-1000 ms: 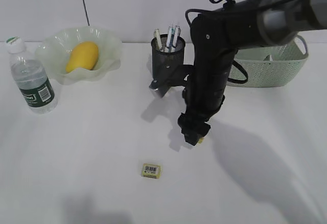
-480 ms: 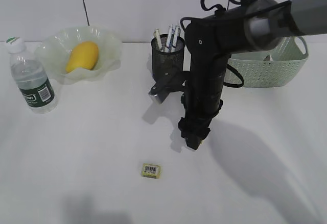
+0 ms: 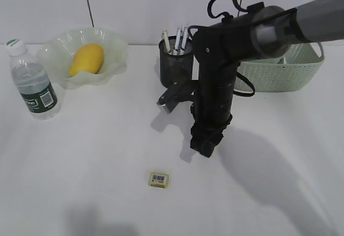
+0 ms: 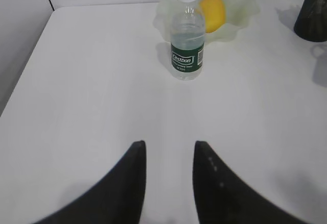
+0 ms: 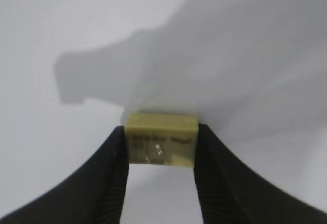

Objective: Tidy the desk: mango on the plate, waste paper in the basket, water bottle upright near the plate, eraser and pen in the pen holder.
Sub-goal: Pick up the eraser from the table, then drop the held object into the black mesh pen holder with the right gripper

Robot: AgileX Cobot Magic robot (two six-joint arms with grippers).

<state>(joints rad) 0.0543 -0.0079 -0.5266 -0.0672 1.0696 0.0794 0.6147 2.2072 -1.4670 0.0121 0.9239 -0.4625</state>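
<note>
eraser (image 5: 162, 140), a pale yellow block, is sitting between the two fingers of the right gripper (image 5: 161, 147), which are pressing on both its sides at the centre of the right wrist view. left gripper (image 4: 167, 155) is hanging partly open and empty at the bottom of its frame, over the desk (image 4: 102, 91).

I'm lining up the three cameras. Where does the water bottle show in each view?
Exterior view: the water bottle stands upright at far left, beside the plate.
Left wrist view: top centre, in front of the plate.
Right wrist view: not in it.
Shared landmark: the mango on the plate.
</note>
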